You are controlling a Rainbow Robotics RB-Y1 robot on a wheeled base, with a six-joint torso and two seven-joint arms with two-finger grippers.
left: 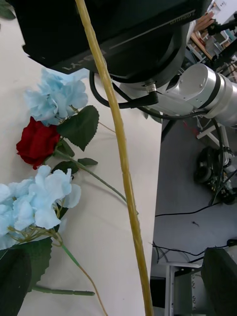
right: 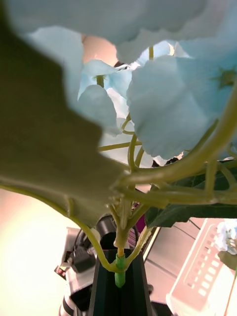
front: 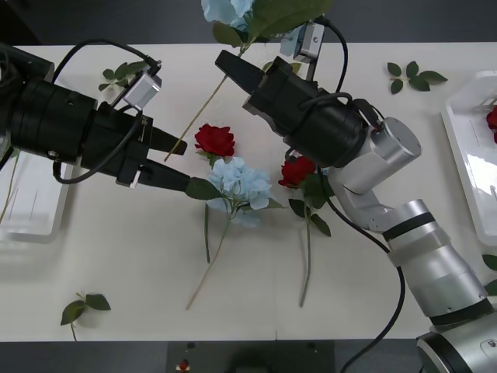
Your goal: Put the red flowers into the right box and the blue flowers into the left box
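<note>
Held flower: one of the blue flowers (front: pixel 227 9), carried by my right gripper (front: pixel 227 65) above the far edge of the table (front: pixel 140 303). Its bloom is cut off by the top of the front view.
Right jaws: in the right wrist view, I see them closed on the green stem base (right: pixel 120 274), just under where the stalks branch.
Stem axis: the long yellowish stem (front: pixel 203 103) slants from the right gripper down toward my left gripper (front: pixel 180 164), nearly square across my left arm's reach. In the left wrist view the same stem (left: pixel 116 133) runs lengthwise past that camera.
Left gripper: hovering over the table centre, fingers spread apart and holding nothing. The free end of the hanging stem lies close between them.
Nearest arm: I judge the left is nearer the left box (front: pixel 31 206), which lies at the table's left edge under my left arm.
Coming move: I read this as either a hand-over or a long carry across the table. It turns on the stem tip lying just ahead of the left jaws.
Table centre: one blue cluster (front: pixel 239 185) flat beside two red flowers, one rose (front: pixel 214 140) far-left of it, one rose (front: pixel 297 171) to its right.
Right box: at the table's right edge (front: pixel 466 148), with something red showing inside at the edge of the front view.
</note>
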